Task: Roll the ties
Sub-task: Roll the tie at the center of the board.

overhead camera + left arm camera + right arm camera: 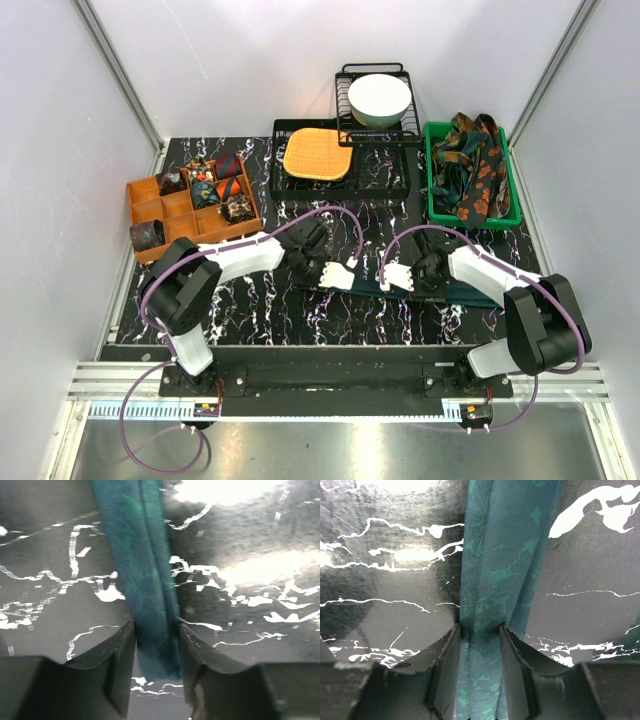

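A patterned dark teal tie (368, 289) lies flat across the marbled table between my two grippers. My left gripper (325, 272) is low over its left part. In the left wrist view the jaws (156, 627) press on both edges of the tie (145, 570), whose narrow end stops just behind the fingertips. My right gripper (408, 275) is down on the tie's right part. In the right wrist view its jaws (479, 628) pinch the tie (505, 555), and the cloth bunches at the tips.
An orange divided box (150, 205) at the left holds several rolled ties; another coil (148, 235) sits at its front corner. A green bin (436, 200) at the back right holds patterned ties. A black tray (280, 170) carries an orange mat (318, 155). A wire rack (345, 80) holds a white bowl (378, 98).
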Tool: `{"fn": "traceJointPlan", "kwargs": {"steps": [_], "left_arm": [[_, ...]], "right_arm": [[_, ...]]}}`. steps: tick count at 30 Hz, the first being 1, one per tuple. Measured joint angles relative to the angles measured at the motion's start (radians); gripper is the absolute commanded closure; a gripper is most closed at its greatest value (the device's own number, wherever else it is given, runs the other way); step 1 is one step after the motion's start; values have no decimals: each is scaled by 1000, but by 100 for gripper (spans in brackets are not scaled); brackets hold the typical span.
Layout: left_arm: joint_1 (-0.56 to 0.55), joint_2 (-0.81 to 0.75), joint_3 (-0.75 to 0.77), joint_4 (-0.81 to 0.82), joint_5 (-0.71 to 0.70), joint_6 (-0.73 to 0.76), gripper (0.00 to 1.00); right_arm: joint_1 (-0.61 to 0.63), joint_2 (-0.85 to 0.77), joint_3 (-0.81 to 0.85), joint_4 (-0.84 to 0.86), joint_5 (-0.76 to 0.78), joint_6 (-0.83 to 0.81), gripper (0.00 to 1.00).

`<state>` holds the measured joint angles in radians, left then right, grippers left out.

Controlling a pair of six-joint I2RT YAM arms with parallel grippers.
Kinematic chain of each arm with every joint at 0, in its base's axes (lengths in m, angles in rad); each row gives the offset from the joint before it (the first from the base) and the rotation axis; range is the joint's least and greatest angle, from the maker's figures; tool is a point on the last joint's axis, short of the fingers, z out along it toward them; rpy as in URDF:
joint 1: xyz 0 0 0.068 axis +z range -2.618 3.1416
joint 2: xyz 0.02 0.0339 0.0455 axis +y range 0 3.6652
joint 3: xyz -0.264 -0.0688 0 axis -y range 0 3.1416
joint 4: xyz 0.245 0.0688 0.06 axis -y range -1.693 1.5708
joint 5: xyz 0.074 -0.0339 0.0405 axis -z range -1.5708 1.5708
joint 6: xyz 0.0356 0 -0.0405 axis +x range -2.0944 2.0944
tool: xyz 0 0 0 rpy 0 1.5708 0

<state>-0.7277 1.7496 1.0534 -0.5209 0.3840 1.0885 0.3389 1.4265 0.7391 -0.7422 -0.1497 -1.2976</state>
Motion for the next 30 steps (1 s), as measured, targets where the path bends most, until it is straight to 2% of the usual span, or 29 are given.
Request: {"fn": "traceJointPlan", "kwargs": {"steps": [2, 7, 8, 12, 14, 23, 30], "left_arm": [[-4, -8, -13, 3, -1, 5, 68], [-12, -28, -44, 18, -7, 12, 66], [-13, -32, -48, 21, -9, 13, 63], [-14, -36, -50, 29, -19, 8, 36], [-14, -42, -51, 30, -23, -4, 29], [-13, -101, -67, 6, -20, -82, 26], [-13, -130, -67, -9, -10, -108, 27]], "right_arm": [[0, 0, -3, 7, 1, -2, 59], [0, 0, -6, 14, 3, -8, 62], [0, 0, -7, 14, 5, -10, 62], [0, 0, -10, 21, 10, -23, 59], [0, 0, -10, 26, 11, -39, 57], [-29, -119, -112, 94, 42, -173, 59], [-172, -156, -143, 92, 58, -292, 60]]}}
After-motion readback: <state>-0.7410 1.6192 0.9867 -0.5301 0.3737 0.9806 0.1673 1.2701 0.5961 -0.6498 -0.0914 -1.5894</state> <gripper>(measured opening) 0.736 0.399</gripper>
